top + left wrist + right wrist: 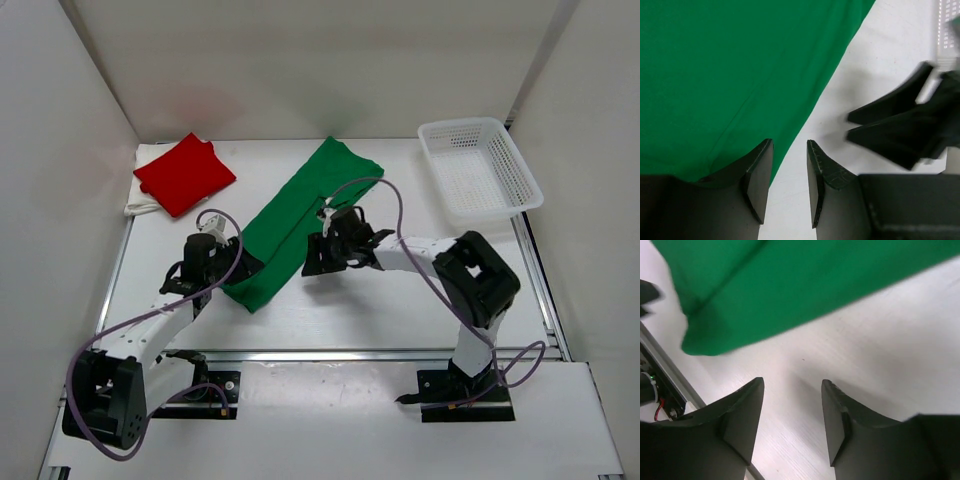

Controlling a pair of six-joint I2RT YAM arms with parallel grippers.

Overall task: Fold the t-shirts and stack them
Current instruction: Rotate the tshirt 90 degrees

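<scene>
Your left gripper (789, 146) stands parted with nothing between its fingers, and one finger sits over the near edge of the green shirt (300, 215). Your right gripper (792, 386) is also spread and empty, over bare table (400, 300) just beside that shirt's right edge. The green shirt lies as a long folded strip running diagonally up the middle. At far left, the folded red shirt (185, 172) lies on the cream shirt (140, 197). The basket (432, 165) stands at far right.
</scene>
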